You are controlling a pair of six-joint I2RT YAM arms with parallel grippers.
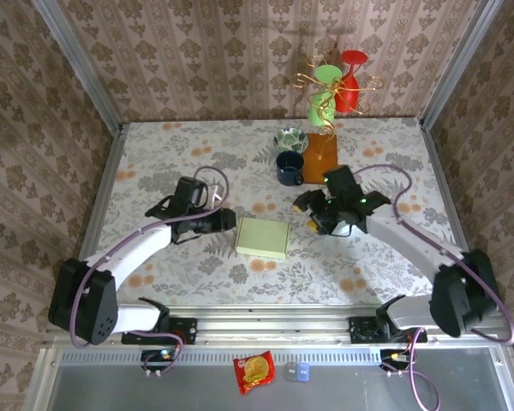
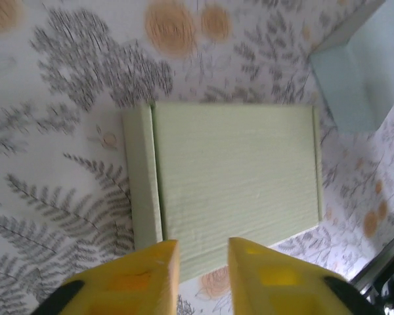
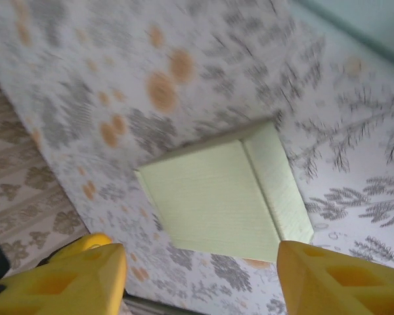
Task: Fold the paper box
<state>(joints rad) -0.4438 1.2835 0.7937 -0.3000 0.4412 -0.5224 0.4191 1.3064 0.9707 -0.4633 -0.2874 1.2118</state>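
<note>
Lying flat and closed on the floral table point(image 1: 154, 163), just below the centre of the top view: the pale green paper box point(image 1: 263, 237), broad panel facing up, with a narrow side flap running along its left edge in the left wrist view. Judging it to be light, thin ribbed card, stiff enough across a panel to lift by an edge, yet creasing easily under a hard pinch and sliding readily on the patterned surface, so likely needing one side pinned while working the other. Favouring a hold at a free flap edge or a corner rather than the broad top face. Hovering just left of the box in the top view, the left gripper point(image 1: 227, 221), showing yellow fingers point(image 2: 151, 275) a narrow gap apart and gripping nothing, the box's near edge lying just beyond the tips, contact not being clear. Hanging apart from the box, toward its upper right, the right gripper point(image 1: 309, 216), spread wide and empty.
</note>
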